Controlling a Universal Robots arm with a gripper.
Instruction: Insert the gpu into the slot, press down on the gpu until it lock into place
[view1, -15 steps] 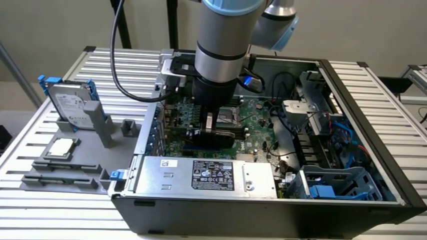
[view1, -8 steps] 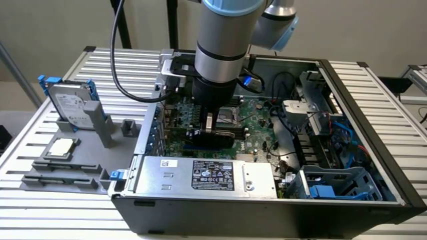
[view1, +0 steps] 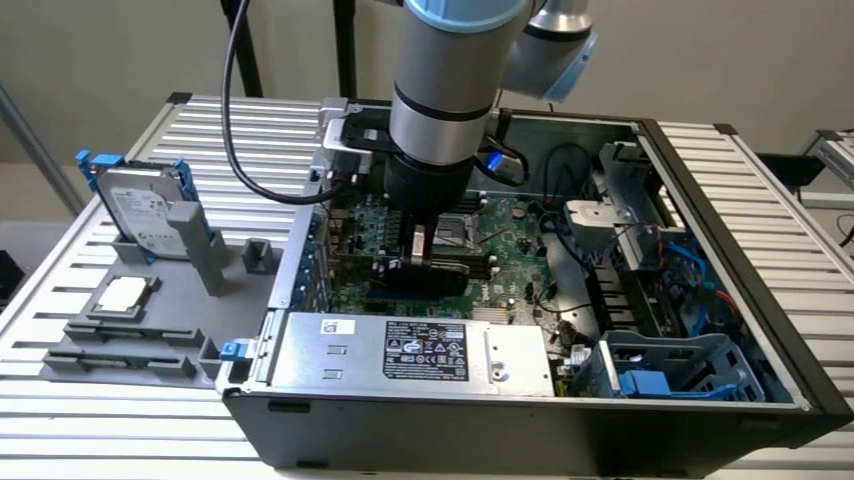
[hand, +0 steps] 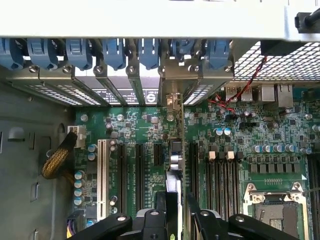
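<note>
The gripper (hand: 175, 202) is almost closed, its two black fingers (hand: 161, 207) pinching the gpu (hand: 173, 182) by its upper edge. In the wrist view the card shows edge-on as a thin strip standing upright on the green motherboard (hand: 150, 130). It runs between the black expansion connectors (hand: 131, 175) and the memory strips (hand: 220, 172), toward a metal bracket (hand: 172, 100) at the case's rear wall. The slot lies under the card and is hidden, so how deep the card sits cannot be told. The exterior view shows the arm (view1: 441, 90) reaching straight down into the open case (view1: 534, 430) at mid-frame, higher in the frame than the silver power-supply box (view1: 414, 350). There the arm covers part of the card.
</note>
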